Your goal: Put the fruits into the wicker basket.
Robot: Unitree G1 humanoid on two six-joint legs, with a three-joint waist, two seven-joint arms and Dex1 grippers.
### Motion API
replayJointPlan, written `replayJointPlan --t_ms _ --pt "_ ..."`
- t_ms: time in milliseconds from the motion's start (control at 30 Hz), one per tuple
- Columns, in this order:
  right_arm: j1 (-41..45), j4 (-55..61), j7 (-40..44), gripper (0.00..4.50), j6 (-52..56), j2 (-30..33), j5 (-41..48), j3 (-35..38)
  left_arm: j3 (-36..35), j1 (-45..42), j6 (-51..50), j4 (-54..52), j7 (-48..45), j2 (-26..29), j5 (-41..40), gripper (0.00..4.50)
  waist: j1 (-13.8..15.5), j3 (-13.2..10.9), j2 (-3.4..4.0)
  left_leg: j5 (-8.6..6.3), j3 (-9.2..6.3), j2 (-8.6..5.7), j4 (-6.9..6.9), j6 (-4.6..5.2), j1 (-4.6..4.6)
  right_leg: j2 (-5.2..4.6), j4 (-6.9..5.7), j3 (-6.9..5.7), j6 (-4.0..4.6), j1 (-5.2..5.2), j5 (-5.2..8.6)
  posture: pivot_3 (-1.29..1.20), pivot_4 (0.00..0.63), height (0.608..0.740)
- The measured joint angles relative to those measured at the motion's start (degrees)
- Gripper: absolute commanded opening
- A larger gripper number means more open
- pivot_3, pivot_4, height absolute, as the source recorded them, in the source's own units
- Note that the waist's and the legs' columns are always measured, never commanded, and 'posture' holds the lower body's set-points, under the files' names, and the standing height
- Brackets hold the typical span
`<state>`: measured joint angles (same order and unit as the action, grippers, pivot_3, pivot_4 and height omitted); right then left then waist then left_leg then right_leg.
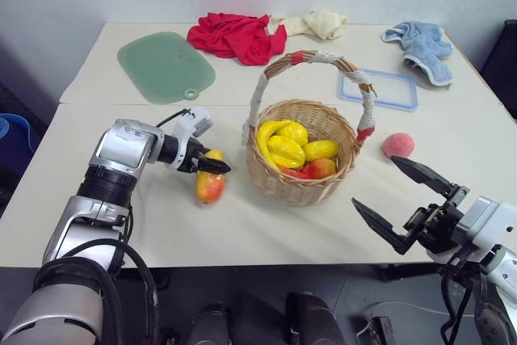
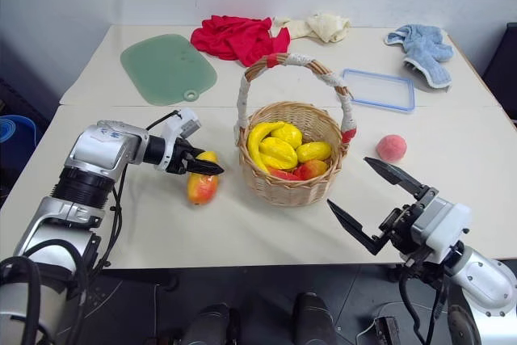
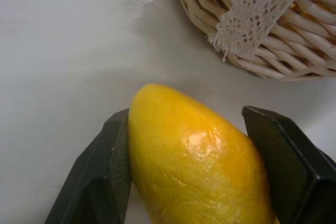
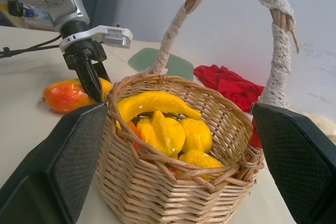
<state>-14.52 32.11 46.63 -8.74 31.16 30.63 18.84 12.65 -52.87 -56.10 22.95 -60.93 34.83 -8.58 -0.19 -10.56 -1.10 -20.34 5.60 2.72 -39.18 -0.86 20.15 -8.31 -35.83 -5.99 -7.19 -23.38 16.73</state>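
The left gripper (image 1: 212, 164) is closed around the mango (image 1: 210, 185) on the table (image 1: 242, 224) — the wicker basket (image 1: 303, 151) stands just beyond it. The right gripper (image 1: 400, 204) is spread wide, empty — the peach (image 1: 397, 145) lies ahead of it, beside the basket.

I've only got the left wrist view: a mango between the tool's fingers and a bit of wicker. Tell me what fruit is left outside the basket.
Observer: One peach lies on the table, on the right of the wicker basket, a little apart from its handle's foot.
Operator: Give me the other arm's state.
Observer: The right tool hangs open near the table's front edge, short of the peach and holding nothing.
Operator: Report what's inside the basket.
Observer: A yellow banana and several other yellow and red pieces, stacked below the rim.
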Motion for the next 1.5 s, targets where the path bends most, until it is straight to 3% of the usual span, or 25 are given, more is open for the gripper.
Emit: replayJointPlan --t_ms 167,267,400,467,567,733,867,967,1067,1267,1367,1500 --pt "0.5 -0.9 0.4 4.5 -0.4 0.0 0.0 0.0 -7.6 5.0 1.3 -0.4 -4.8 0.6 -7.7 2.79 0.0 0.0 -0.03 0.0 -0.01 0.0 -0.02 0.0 0.18 0.0 -0.01 -0.01 0.0 -0.19 0.0 0.0 0.15 0.74" --pt "0.5 -0.9 0.0 4.5 -0.4 0.0 0.4 0.4 -13.6 6.4 7.9 -2.4 -12.0 4.8 -13.1 2.79 0.0 -0.1 -0.16 0.01 -0.06 0.03 -0.06 -0.03 0.28 0.01 -0.01 -0.07 0.03 -0.26 -0.01 0.0 0.15 0.74" --pt "0.2 -0.9 -2.0 4.5 0.8 0.0 2.6 4.0 -19.5 6.0 9.0 -11.8 -20.9 10.8 -21.4 2.79 0.5 -0.1 -0.12 -0.03 -0.16 -0.02 -0.06 -0.04 0.24 -0.01 0.11 -0.06 0.02 -0.08 -0.02 0.0 0.15 0.74" --pt "0.0 -0.9 -2.6 4.5 1.4 0.1 2.7 5.0 -20.4 5.4 9.2 -16.7 -20.1 7.4 -24.4 2.79 1.7 -0.1 -0.11 -0.02 -0.24 -0.03 -0.18 -0.03 0.25 -0.01 0.16 -0.07 0.02 0.03 -0.02 0.0 0.15 0.74" --pt "0.4 -0.7 -3.1 4.5 1.9 0.2 2.7 5.5 -18.3 3.5 9.9 -21.2 -12.3 -2.6 -25.2 2.79 2.6 -0.1 -0.11 -0.11 -0.4 -0.06 -0.65 0.1 0.34 -0.01 0.17 -0.05 -0.03 0.22 -0.07 0.0 0.15 0.74" --pt "1.2 0.5 -4.5 4.5 3.7 0.3 2.6 5.8 -15.8 -0.8 -1.2 -21.2 11.2 -20.4 -24.8 2.79 2.3 -0.1 -0.11 -0.2 -0.38 -0.08 -0.74 0.28 0.38 0.0 0.23 0.0 -0.15 0.3 -0.2 0.0 0.15 0.74" --pt "0.6 2.0 -5.3 4.5 4.2 0.3 2.5 6.1 -15.1 -2.5 -5.3 -17.6 21.8 -25.7 -23.8 2.79 1.4 -0.1 -0.11 -0.2 -0.36 -0.08 -0.55 0.27 0.34 0.05 0.27 0.0 -0.16 0.17 -0.2 0.0 0.15 0.74" --pt "-0.1 3.0 -6.4 4.5 4.9 0.2 2.2 6.2 -14.1 -2.7 -5.1 -17.1 25.6 -28.0 -22.9 3.71 1.6 -0.1 -0.11 -0.19 -0.35 -0.08 -0.54 0.26 0.36 0.05 0.31 0.01 -0.15 0.15 -0.2 0.0 0.15 0.74" --pt "-0.5 4.5 -7.4 4.5 5.1 0.1 2.1 6.2 -13.2 -2.4 -4.0 -17.2 26.3 -28.1 -22.6 4.45 1.6 -0.1 -0.11 -0.19 -0.34 -0.08 -0.56 0.26 0.37 0.05 0.33 0.02 -0.15 0.15 -0.2 0.0 0.15 0.74" --pt "-2.4 5.1 -9.0 4.5 5.3 -0.1 2.0 6.6 -13.1 1.0 2.3 -18.4 21.3 -23.2 -22.8 4.45 1.5 -0.1 -0.1 -0.2 -0.33 -0.08 -0.55 0.25 0.36 0.06 0.32 0.03 -0.14 0.13 -0.19 0.0 0.15 0.74" --pt "-2.7 5.1 -10.0 4.5 5.5 -0.1 2.3 8.4 -12.3 3.6 7.5 -20.6 14.5 -18.0 -22.8 4.45 1.5 -0.1 -0.08 -0.2 -0.31 -0.08 -0.54 0.24 0.36 0.06 0.32 0.04 -0.14 0.12 -0.19 0.0 0.15 0.74" --pt "-6.9 4.3 -11.3 4.5 6.3 -1.9 5.1 14.4 -12.5 7.9 21.6 -21.1 0.2 -9.3 -22.4 4.45 1.7 -0.1 -0.07 -0.21 -0.33 -0.07 -0.5 0.23 0.39 0.06 0.36 0.02 -0.11 0.1 -0.18 0.0 0.15 0.74"
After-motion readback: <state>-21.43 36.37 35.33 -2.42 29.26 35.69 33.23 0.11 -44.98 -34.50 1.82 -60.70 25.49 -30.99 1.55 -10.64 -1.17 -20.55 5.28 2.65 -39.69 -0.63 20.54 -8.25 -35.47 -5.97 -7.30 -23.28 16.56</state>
